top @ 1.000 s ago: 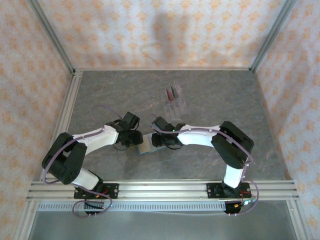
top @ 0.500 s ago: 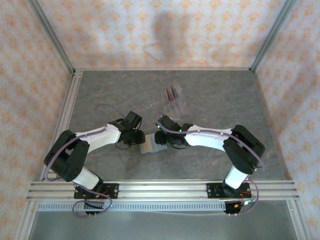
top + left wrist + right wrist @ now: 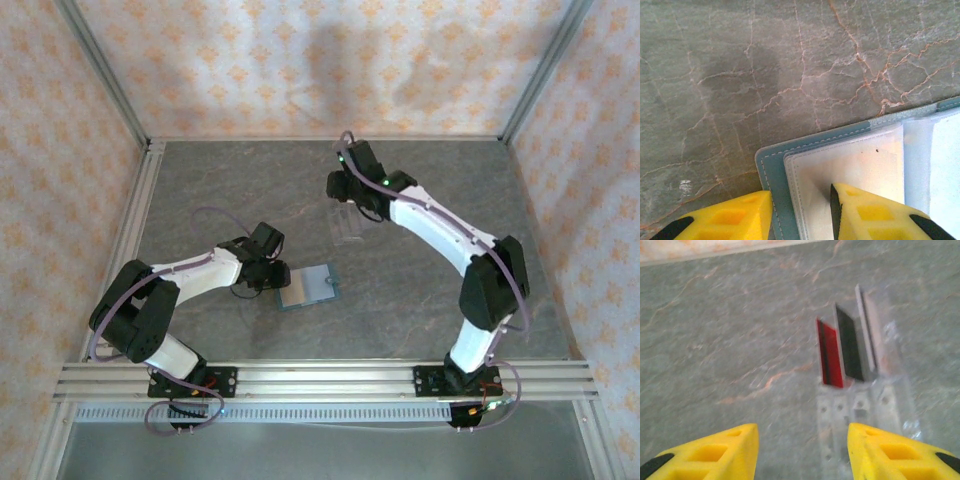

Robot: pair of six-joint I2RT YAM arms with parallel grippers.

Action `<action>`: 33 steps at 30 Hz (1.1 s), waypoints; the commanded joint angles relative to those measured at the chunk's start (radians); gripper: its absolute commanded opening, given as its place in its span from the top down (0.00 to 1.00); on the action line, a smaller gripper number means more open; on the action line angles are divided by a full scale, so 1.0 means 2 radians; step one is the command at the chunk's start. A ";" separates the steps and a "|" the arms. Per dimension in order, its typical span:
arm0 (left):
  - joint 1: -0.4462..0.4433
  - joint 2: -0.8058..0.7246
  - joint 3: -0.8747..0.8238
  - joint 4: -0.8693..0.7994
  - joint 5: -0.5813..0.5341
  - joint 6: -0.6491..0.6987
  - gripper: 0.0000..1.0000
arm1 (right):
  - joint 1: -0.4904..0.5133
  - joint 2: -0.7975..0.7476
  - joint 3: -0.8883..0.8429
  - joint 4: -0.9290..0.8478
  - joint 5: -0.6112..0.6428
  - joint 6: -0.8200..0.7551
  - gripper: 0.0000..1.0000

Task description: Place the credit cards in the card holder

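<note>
A grey marbled table [image 3: 200, 200] is enclosed by orange-patterned walls [image 3: 60, 150]. One card holder [image 3: 310, 286] is laid open near the table's middle. In the left wrist view its teal corner [image 3: 771, 165] and a pale inner sleeve [image 3: 855, 160] are seen.

The left gripper [image 3: 272, 276] is lowered at the holder's left edge. Its fingers are parted [image 3: 800, 200], one on the sleeve and one beside the cover.

The right arm is stretched far back. The right gripper [image 3: 345, 195] is held open [image 3: 802, 432] above a clear rack [image 3: 880, 400]. Two cards are counted upright in the rack, a red card [image 3: 829, 357] and a dark card [image 3: 849, 347]; a third pale slat cannot be identified.
</note>
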 commanded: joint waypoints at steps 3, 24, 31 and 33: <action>-0.006 0.011 0.004 -0.008 -0.003 0.006 0.64 | -0.019 0.094 0.104 -0.091 0.045 -0.061 0.50; -0.006 0.003 0.002 -0.009 -0.001 0.005 0.64 | -0.036 0.247 0.287 -0.189 0.102 -0.107 0.70; -0.005 0.004 0.002 -0.010 -0.002 0.005 0.64 | -0.039 0.252 0.288 -0.191 0.092 -0.110 0.78; -0.005 0.004 0.002 -0.010 -0.003 0.005 0.64 | -0.039 0.254 0.291 -0.194 0.092 -0.110 0.84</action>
